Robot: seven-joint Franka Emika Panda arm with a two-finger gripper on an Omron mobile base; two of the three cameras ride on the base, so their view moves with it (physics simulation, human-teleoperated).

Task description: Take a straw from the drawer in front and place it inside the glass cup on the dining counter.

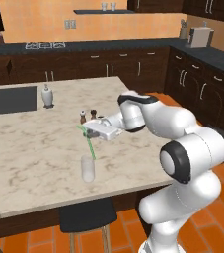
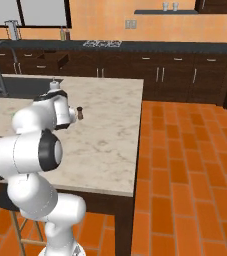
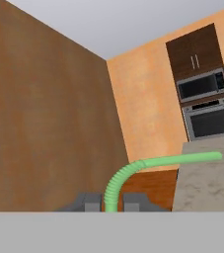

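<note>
Green straw [image 1: 89,143] pinched between the closed tool [image 1: 87,130] fingers, lower end over the glass cup [image 1: 88,168].

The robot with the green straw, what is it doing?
The robot's gripper is holding the straw over the dining counter. The straw slants down toward the glass cup, with its lower end right at the cup's rim. It is not yet standing in the cup on its own. The salt and pepper shakers stand behind.
</note>
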